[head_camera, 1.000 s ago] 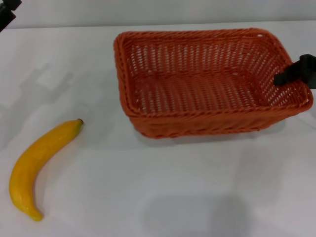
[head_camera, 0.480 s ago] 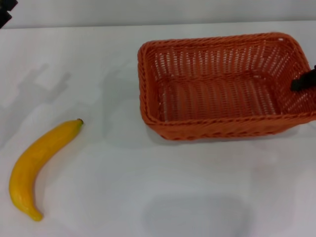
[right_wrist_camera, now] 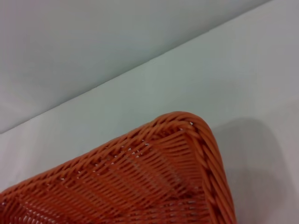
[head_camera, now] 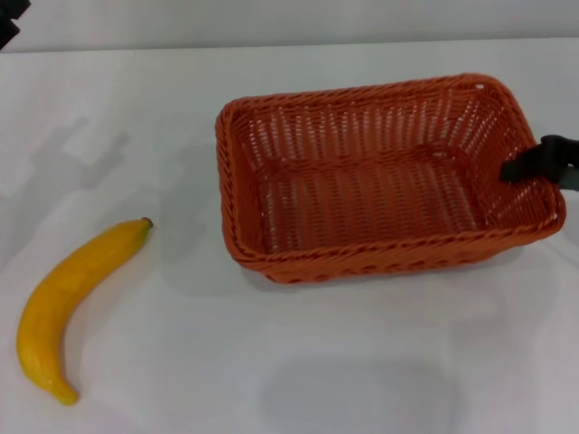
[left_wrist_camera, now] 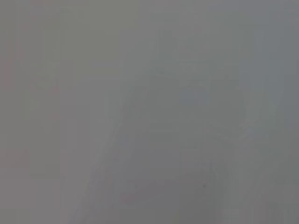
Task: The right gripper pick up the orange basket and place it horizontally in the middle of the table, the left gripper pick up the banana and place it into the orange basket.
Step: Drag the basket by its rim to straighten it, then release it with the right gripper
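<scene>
The orange basket (head_camera: 380,181) stands right of the middle of the white table (head_camera: 271,362), long side across my view, empty inside. My right gripper (head_camera: 536,165) holds its right short rim, one black finger reaching inside the basket. The right wrist view shows a rounded corner of the orange basket (right_wrist_camera: 187,130) from close above. The yellow banana (head_camera: 68,307) lies alone on the table at the front left, dark stem tip pointing toward the basket. My left gripper (head_camera: 9,18) is only a black bit at the far left corner, well away from the banana.
A pale wall (head_camera: 289,18) runs along the table's far edge. The left wrist view is a plain grey blur with nothing to make out. Bare tabletop lies between banana and basket and along the front.
The basket, held by my right gripper, swung right half a second ago and has now come back left and a little nearer. Banana and left arm have not moved.
</scene>
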Controlling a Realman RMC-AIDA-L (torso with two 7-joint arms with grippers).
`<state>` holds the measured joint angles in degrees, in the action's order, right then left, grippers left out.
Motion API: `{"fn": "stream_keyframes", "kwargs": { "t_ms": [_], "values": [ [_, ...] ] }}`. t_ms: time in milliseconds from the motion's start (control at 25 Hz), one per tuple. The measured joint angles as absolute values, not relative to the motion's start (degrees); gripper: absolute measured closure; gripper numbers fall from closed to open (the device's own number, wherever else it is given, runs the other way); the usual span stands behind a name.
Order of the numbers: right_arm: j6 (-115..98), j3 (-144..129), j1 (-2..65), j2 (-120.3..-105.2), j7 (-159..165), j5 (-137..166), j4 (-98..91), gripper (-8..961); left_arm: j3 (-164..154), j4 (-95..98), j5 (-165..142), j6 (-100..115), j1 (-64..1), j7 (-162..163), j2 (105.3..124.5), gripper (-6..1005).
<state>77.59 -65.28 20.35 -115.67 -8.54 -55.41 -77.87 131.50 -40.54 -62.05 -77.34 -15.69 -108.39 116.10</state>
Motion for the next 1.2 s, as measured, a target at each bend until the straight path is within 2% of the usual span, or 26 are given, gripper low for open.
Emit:
{"fn": "stream_keyframes", "kwargs": {
  "t_ms": [1200],
  "values": [
    [76.2,-68.2,17.7,-115.33,-11.7,-64.2,-74.0,685,131.6,-40.5,-62.2,-77.9,-15.0,-108.4,116.28,210]
  ]
}}
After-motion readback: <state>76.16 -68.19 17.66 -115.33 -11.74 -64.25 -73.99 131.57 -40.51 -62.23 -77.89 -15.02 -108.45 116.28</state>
